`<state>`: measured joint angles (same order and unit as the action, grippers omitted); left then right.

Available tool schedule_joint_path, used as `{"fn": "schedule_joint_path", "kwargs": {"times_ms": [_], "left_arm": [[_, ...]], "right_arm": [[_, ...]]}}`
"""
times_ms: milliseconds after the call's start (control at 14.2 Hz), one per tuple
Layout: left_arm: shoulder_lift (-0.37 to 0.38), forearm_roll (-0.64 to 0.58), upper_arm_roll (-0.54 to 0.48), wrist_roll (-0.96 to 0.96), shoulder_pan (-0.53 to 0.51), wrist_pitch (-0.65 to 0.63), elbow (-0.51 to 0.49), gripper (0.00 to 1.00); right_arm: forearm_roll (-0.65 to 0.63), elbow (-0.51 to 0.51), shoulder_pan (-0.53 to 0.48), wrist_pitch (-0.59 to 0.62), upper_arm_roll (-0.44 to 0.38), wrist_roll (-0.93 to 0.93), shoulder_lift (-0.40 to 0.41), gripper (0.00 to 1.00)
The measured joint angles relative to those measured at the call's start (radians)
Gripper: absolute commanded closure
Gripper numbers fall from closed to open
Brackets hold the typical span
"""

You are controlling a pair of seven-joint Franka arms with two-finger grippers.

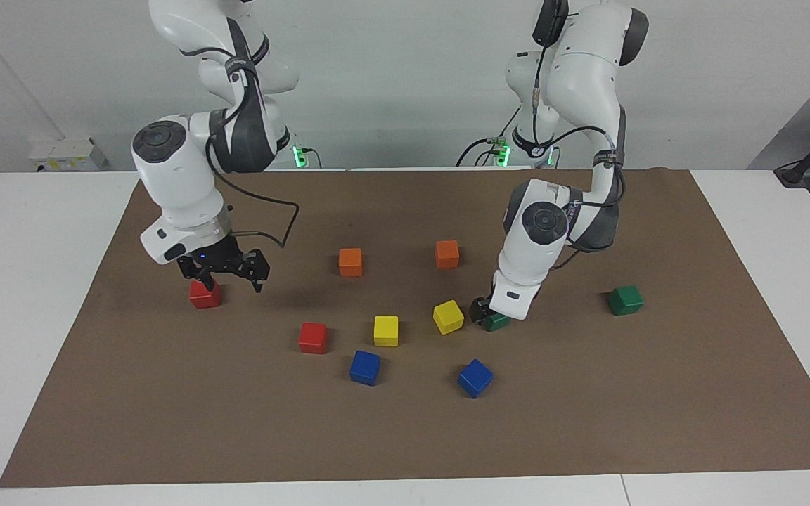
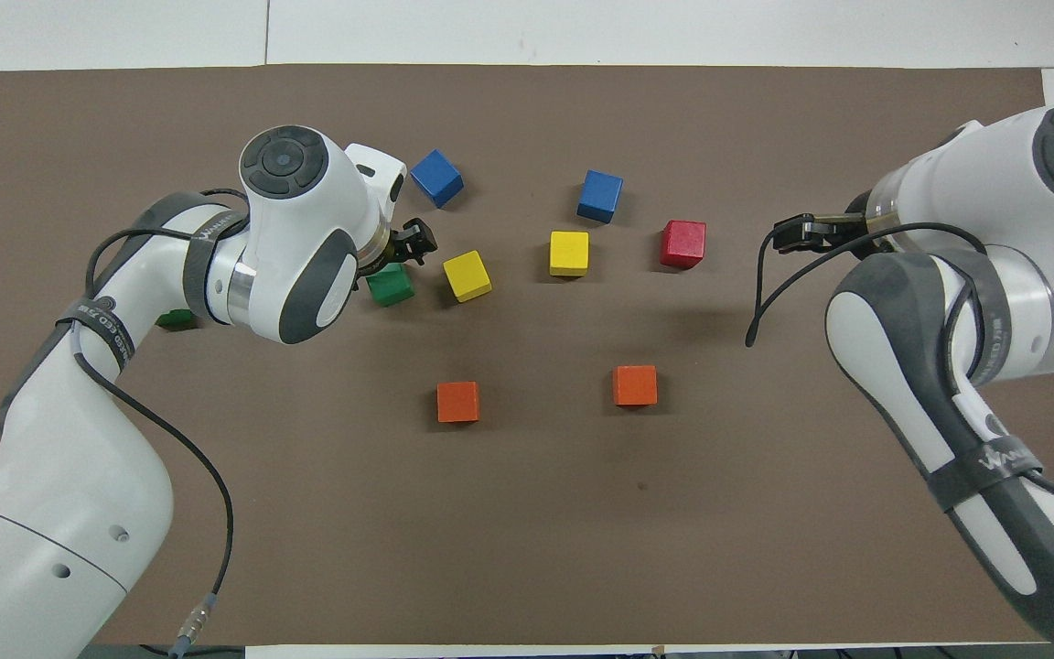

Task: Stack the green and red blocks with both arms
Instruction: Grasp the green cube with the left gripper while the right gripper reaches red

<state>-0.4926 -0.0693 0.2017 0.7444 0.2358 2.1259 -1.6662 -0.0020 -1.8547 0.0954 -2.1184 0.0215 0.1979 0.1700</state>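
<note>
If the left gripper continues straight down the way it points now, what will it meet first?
Most likely the green block directly under the left gripper, beside the yellow block. The open jaws already sit low around it, though actual contact is hard to judge.
</note>
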Motion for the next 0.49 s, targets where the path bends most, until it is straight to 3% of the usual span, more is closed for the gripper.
{"fn": "schedule_joint_path", "kwargs": {"times_ms": [423, 494], "left_arm": [[-0.017, 0.000, -0.003, 0.000, 0.000, 0.017, -0.004, 0.00], [-0.017, 0.000, -0.003, 0.000, 0.000, 0.017, -0.004, 0.04]], "right_arm": [[0.000, 0.022, 0.013, 0.008, 0.010, 0.008, 0.017, 0.00], [0.000, 0.042, 0.015, 0.021, 0.010, 0.008, 0.025, 0.00]]}}
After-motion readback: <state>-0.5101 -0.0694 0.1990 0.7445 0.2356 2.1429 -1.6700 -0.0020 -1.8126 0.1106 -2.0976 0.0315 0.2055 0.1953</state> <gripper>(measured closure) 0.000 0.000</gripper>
